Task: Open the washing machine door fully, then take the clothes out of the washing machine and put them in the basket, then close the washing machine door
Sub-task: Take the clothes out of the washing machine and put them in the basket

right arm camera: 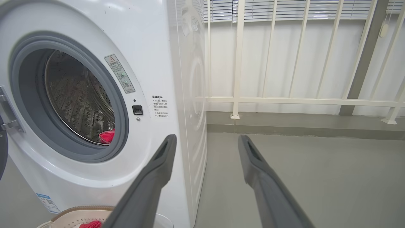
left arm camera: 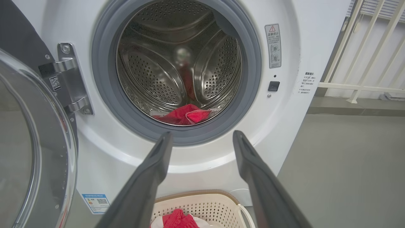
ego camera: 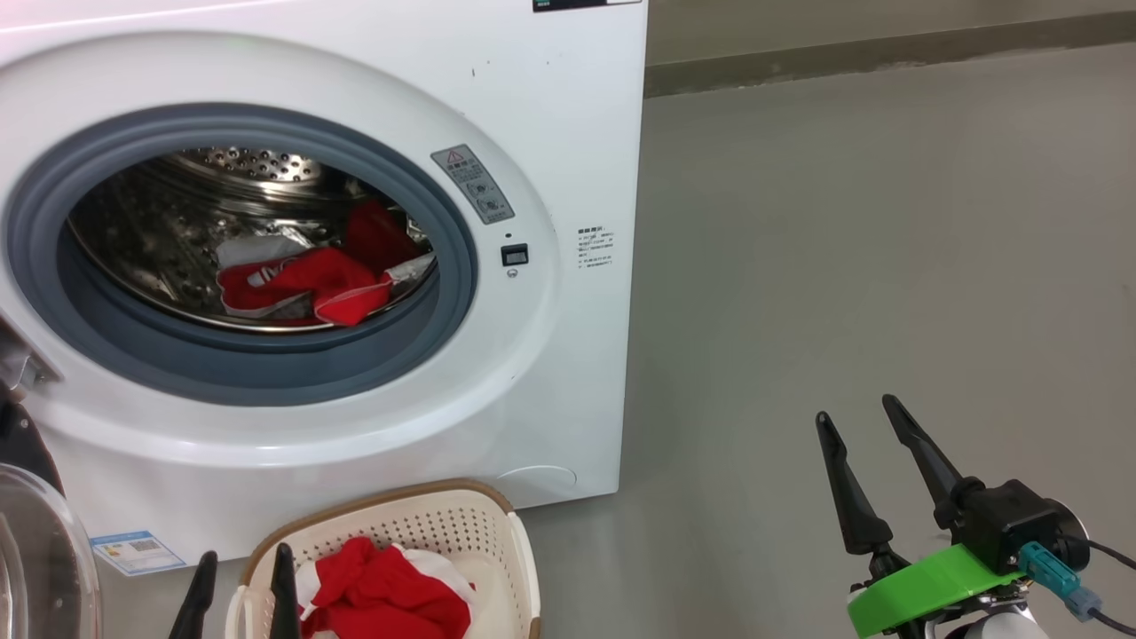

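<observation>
Red clothes point(ego camera: 302, 284) in washing machine point(ego camera: 550, 133) and basket point(ego camera: 444, 524), bottom; left gripper point(left arm camera: 202, 134), right gripper point(ego camera: 856, 408) spread; hinge point(left arm camera: 71, 79) in left wrist view.

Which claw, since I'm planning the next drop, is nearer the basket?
Left. The left claw is open right at the basket's left edge. The right claw, also open, is well off to the basket's right.

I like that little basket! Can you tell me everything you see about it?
The basket is cream plastic with rows of small holes, a brown rim and a white side handle. It stands upright on the grey floor, close before the washer. Red and white clothes lie heaped inside. Its near edge is cut off from view.
</observation>
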